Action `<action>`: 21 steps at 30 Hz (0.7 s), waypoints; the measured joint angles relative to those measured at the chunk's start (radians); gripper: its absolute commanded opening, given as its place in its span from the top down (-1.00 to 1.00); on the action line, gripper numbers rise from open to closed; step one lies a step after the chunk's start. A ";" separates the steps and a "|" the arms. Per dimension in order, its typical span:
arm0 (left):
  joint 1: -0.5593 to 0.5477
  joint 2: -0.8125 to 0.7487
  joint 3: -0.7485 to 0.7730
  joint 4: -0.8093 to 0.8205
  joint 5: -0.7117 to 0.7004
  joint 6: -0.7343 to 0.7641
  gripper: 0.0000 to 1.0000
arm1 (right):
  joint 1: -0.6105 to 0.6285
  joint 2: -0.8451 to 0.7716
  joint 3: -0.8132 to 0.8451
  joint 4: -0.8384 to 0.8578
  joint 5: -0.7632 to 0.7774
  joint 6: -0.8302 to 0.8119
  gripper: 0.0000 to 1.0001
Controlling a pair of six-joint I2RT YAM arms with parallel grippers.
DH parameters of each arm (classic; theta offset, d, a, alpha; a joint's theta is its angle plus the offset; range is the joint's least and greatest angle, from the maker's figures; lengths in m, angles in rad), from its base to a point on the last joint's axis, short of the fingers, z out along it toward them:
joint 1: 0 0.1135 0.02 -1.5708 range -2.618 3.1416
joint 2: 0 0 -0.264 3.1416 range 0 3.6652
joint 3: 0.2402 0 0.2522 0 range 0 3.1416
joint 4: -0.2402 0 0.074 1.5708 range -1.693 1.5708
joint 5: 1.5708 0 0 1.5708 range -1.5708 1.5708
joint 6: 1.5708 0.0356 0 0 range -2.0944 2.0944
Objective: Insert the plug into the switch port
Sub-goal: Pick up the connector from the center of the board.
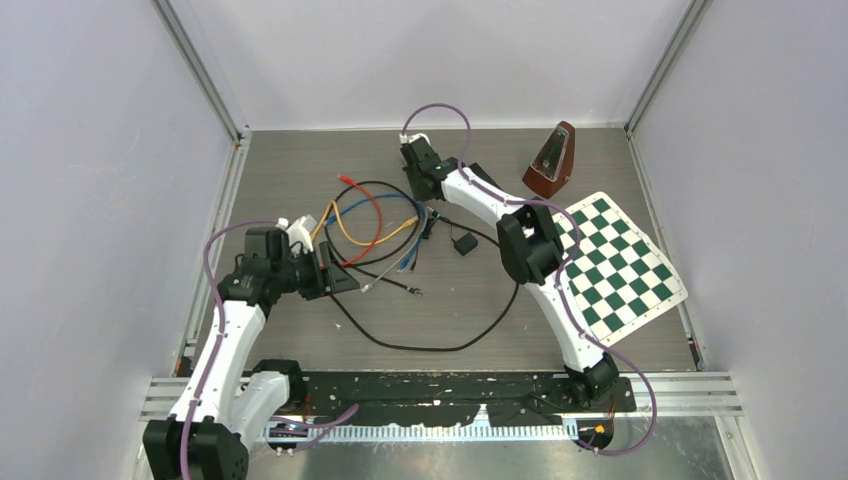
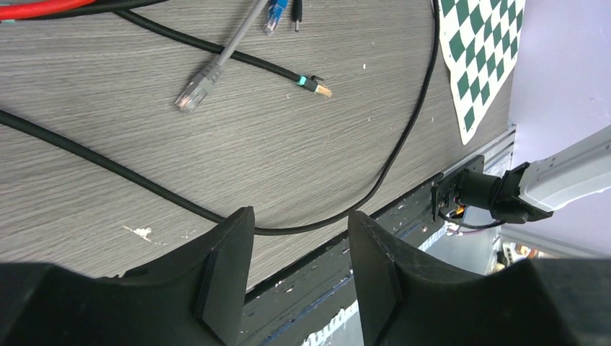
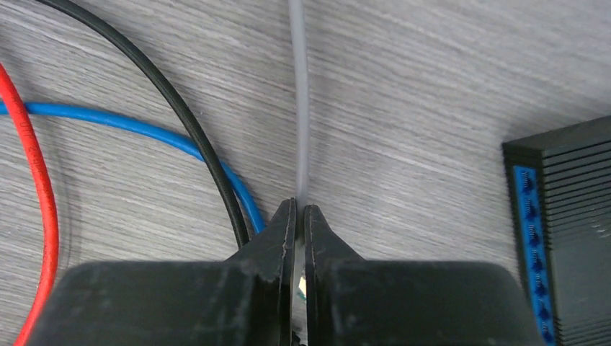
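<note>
From above, the grey wood-grain tabletop (image 1: 480, 300) carries a loose tangle of red, orange, blue and black cables (image 1: 375, 215) near its middle. A green-and-white chequered mat (image 1: 620, 265) lies on the right, with a brown wedge-shaped metronome (image 1: 552, 160) upright behind it. The left claw (image 1: 322, 262) sits at the tangle's left edge, while a black box-shaped network switch (image 1: 345, 278) lies near the right claw. The right claw (image 1: 428, 203) reaches into the tangle's far side.

The left wrist view shows the left claw's fingers (image 2: 227, 281) spread, with tabletop, a curving black cable (image 2: 403, 137) and the table's edge with its black rail seen between them. Ahead lies a thin grey cable (image 2: 234, 40) ending in a clear plastic plug (image 2: 191, 95), which rests flat on the tabletop, well apart from the fingers. Near it are a blue plug (image 2: 275, 16) and a gold-tipped black lead (image 2: 317, 88).

The right wrist view shows the right claw pressed almost together, pinching the grey cable, which runs straight away from the fingertips. A blue cable (image 3: 130, 126) and a red cable (image 3: 32, 166) lie to the left. The network switch stands at the right edge, apart from the claw, its row of blue ports (image 3: 532, 238) turned toward it.
</note>
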 measured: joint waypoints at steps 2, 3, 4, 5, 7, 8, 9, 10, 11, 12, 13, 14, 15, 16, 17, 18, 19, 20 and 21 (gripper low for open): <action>0.000 -0.008 0.001 -0.003 -0.009 -0.002 -0.07 | 0.000 -0.017 -0.013 0.026 0.002 -0.041 0.90; 0.000 -0.012 0.002 -0.005 -0.013 -0.003 -0.07 | 0.000 -0.035 -0.029 0.038 0.003 -0.060 0.90; 0.000 -0.018 0.006 -0.010 -0.020 -0.004 -0.08 | 0.000 -0.063 -0.056 0.054 0.002 -0.084 0.90; 0.000 -0.026 0.014 -0.017 -0.029 -0.005 -0.10 | -0.001 -0.097 -0.080 0.062 0.000 -0.108 0.90; 0.000 -0.048 0.034 -0.028 -0.048 -0.007 -0.12 | -0.003 -0.193 -0.132 0.084 -0.011 -0.160 0.90; 0.000 -0.064 0.047 -0.031 -0.060 -0.010 -0.12 | -0.003 -0.242 -0.153 0.093 -0.017 -0.181 0.90; 0.000 -0.082 0.064 -0.035 -0.070 -0.016 -0.13 | -0.003 -0.306 -0.182 0.113 -0.027 -0.204 0.90; 0.000 -0.094 0.079 -0.035 -0.075 -0.024 -0.14 | -0.003 -0.375 -0.212 0.131 -0.035 -0.225 0.90; 0.000 -0.103 0.095 -0.035 -0.077 -0.032 -0.14 | -0.003 -0.435 -0.241 0.148 -0.043 -0.242 0.90; 0.000 -0.109 0.111 -0.034 -0.078 -0.039 -0.15 | -0.003 -0.520 -0.288 0.179 -0.060 -0.263 0.90; 0.000 -0.111 0.127 -0.031 -0.078 -0.050 -0.15 | -0.003 -0.594 -0.324 0.198 -0.076 -0.278 0.90; 0.000 -0.110 0.138 -0.028 -0.077 -0.058 -0.16 | -0.003 -0.660 -0.356 0.223 -0.093 -0.294 0.90; 0.000 -0.106 0.155 -0.023 -0.076 -0.066 -0.16 | -0.003 -0.723 -0.388 0.246 -0.115 -0.309 0.90; 0.000 -0.100 0.166 -0.018 -0.074 -0.076 -0.18 | -0.003 -0.772 -0.413 0.263 -0.137 -0.320 0.90; 0.000 -0.092 0.179 -0.011 -0.070 -0.084 -0.18 | -0.003 -0.833 -0.449 0.285 -0.172 -0.342 0.90; 0.000 -0.084 0.191 0.000 -0.066 -0.088 -0.19 | -0.003 -0.879 -0.475 0.290 -0.202 -0.359 0.90; 0.000 -0.072 0.204 0.017 -0.056 -0.094 -0.19 | -0.003 -0.919 -0.499 0.296 -0.237 -0.379 0.90; 0.000 -0.062 0.212 0.043 -0.042 -0.106 -0.19 | -0.003 -0.946 -0.518 0.297 -0.266 -0.395 0.90; 0.000 -0.050 0.217 0.082 -0.019 -0.119 -0.18 | -0.003 -0.973 -0.540 0.296 -0.296 -0.413 0.90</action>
